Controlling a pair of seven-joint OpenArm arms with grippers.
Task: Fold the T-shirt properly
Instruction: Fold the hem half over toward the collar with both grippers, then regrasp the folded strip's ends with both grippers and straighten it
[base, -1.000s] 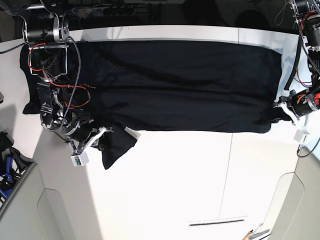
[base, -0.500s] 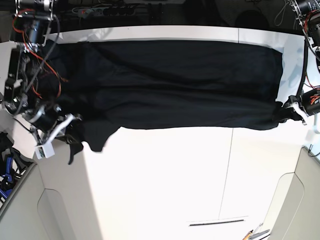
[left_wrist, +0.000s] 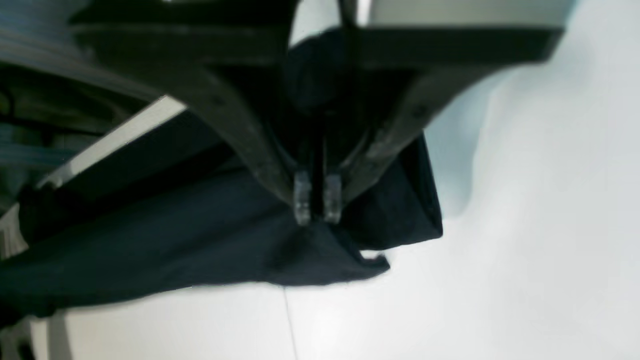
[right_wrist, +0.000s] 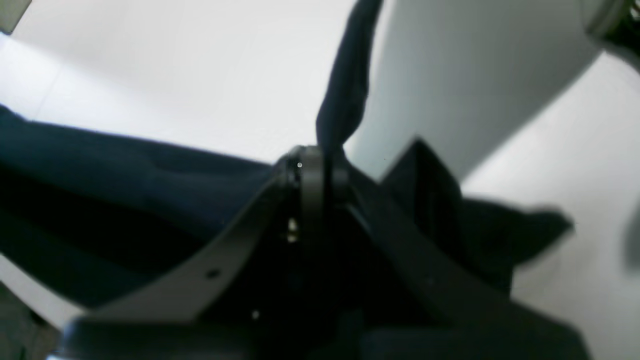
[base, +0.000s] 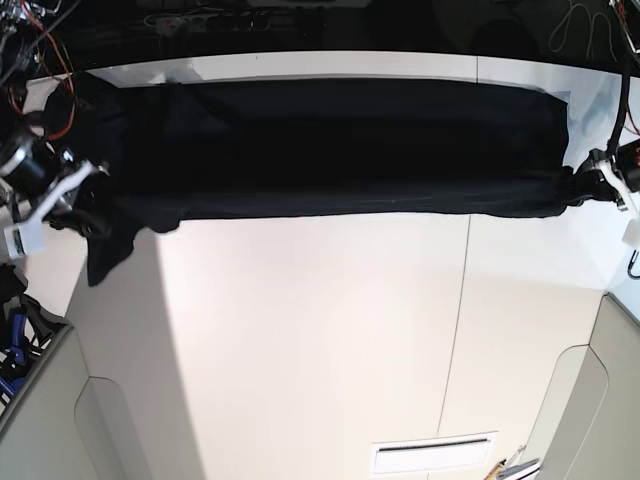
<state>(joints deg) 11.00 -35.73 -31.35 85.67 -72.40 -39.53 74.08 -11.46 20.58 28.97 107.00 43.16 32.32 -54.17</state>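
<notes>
The T-shirt (base: 330, 150) lies stretched across the top of the white table (base: 320, 340). The left gripper (base: 592, 185) and right gripper (base: 82, 205) both pinch its ends, jaws closed.

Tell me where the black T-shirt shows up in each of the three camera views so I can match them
Base: the T-shirt stretches as a dark band across the top, end to end.
Left wrist: it fills the lower left and centre, pinched by the left gripper.
Right wrist: it runs from the left edge to centre, pinched by the right gripper.
Shared landmark: the white table.
</notes>
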